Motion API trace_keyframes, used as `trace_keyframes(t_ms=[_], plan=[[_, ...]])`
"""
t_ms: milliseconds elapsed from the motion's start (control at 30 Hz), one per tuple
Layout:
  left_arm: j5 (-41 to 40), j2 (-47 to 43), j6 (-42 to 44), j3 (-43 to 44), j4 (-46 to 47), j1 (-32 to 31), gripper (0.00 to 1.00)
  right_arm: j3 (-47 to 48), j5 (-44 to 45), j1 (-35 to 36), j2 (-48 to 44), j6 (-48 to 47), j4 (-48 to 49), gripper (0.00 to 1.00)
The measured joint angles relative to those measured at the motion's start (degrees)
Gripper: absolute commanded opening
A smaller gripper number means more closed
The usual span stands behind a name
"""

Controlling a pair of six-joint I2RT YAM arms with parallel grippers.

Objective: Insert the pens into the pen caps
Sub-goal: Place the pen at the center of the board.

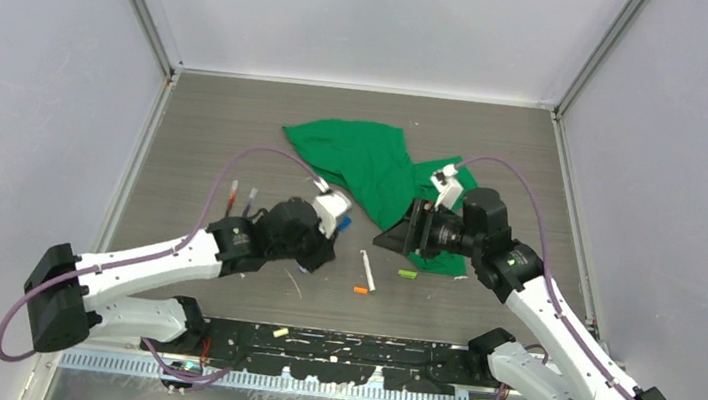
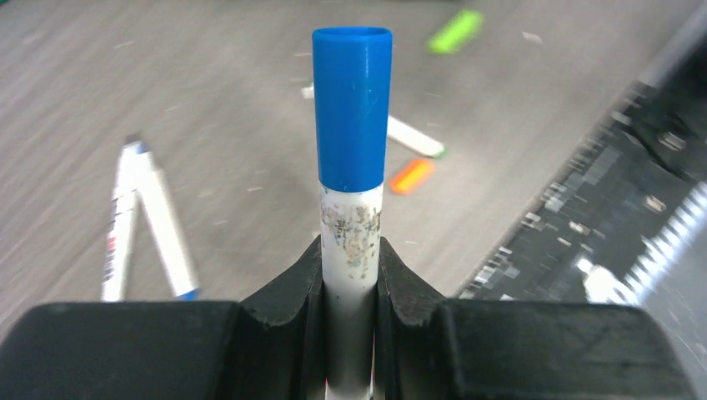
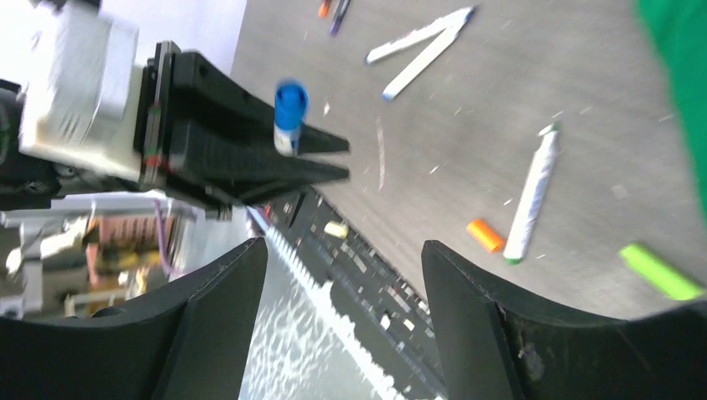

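Pen (image 2: pixel 351 242) is sitting inside the blue cap (image 2: pixel 353 108), just left of the green cloth (image 1: pixel 366 161); left pincer (image 2: pixel 351 265) is pinching its barrel, capped end jutting clear; right pincer (image 3: pixel 343 246) is standing spread.

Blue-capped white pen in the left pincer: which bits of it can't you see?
- Left wrist view: bottom end of the blue-capped white pen, hidden between the black fingers of the left pincer.
- Top view: only a blue speck, too small.
- Right wrist view: cap blurred.
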Motion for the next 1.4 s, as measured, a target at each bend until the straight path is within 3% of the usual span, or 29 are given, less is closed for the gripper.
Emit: trace_keyframes(t_ms=[233, 333, 400, 567, 700, 933, 1100, 1300, 1400], plan=[[-4.26, 3.74, -1.07, 0.04, -4.13, 25.55, 0.0, 1.31, 4.2, -5.46, -1.07, -2.25, -0.04, 0.75], [-3.98, 10.93, -1.11, 1.2, -5.22, 36.28, 0.0, 1.31, 4.52, -5.53, -1.25, -2.95, -0.09, 0.74], [-4.02, 16.46, -0.92, 2.95, -6.97, 39.76, 0.0, 1.31, 4.59, -5.53, -1.68, -3.41, -0.31, 0.74], [-4.17, 25.51, 0.46, 7.23, -11.39, 41.31, 0.09, 0.94, 4.85, -5.62, -4.11, -3.87, -0.96, 0.74], [-3.91, 27.32, 1.01, 8.55, -13.22, 42.66, 0.22, -0.17, 5.07, -5.64, -5.68, -3.8, -1.07, 0.74], [-3.58, 30.29, 1.66, 10.27, -15.43, 44.57, 0.36, -2.49, 5.46, -5.62, -5.99, -3.37, -1.73, 0.74], [-4.13, 30.84, 1.84, 11.04, -16.22, 44.63, 0.5, -2.54, 5.46, -5.64, -6.16, -3.13, -2.16, 0.74], [-4.22, 30.23, 1.84, 11.1, -17.07, 44.68, 0.73, -2.54, 5.73, -5.64, -6.6, -3.41, -3.13, 0.74], [-3.67, 26.71, 1.64, 11.08, -18.1, 44.65, 0.78, -2.51, 6.99, -5.64, -6.86, -4.61, -4.83, 0.71]])
